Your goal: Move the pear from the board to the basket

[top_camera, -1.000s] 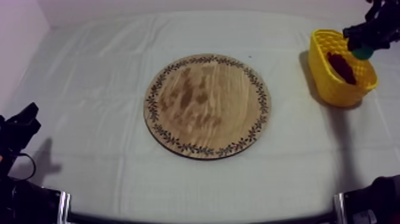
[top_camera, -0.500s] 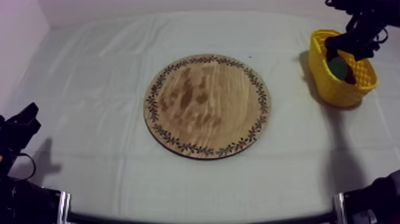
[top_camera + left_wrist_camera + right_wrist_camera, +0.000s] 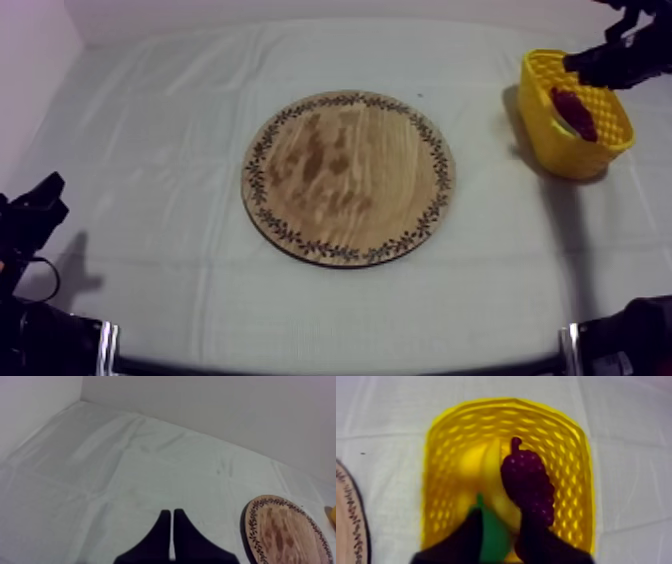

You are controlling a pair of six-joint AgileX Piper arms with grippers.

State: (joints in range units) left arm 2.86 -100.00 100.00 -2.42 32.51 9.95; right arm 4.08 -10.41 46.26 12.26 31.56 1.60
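My left gripper (image 3: pixel 171 513) rests low at the near left corner of the table (image 3: pixel 180 150), its two black fingers lying together as a narrow wedge with nothing between them. It hangs over bare cloth, well apart from everything else.

The round wooden board (image 3: pixel 348 178) lies flat in the middle of the table, its patterned rim whole all round and its face bare.

Toward the far right corner stands the yellow basket (image 3: pixel 545 140), upright, well apart from the board. My right gripper (image 3: pixel 498 518) hangs over the basket, the arm coming in from the far right. Its fingers are empty above the pear (image 3: pixel 493 536), which shows green between them. The lower part of the fruit is cut off and I cannot tell whether it touches the basket's floor or what lies beneath it.

In the basket, just past the pear, the banana (image 3: pixel 478 461) lies along the floor, pale yellow against the weave. The bunch of grapes (image 3: pixel 528 483) lies touching it on one side, dark red, its stem toward the basket's far wall.
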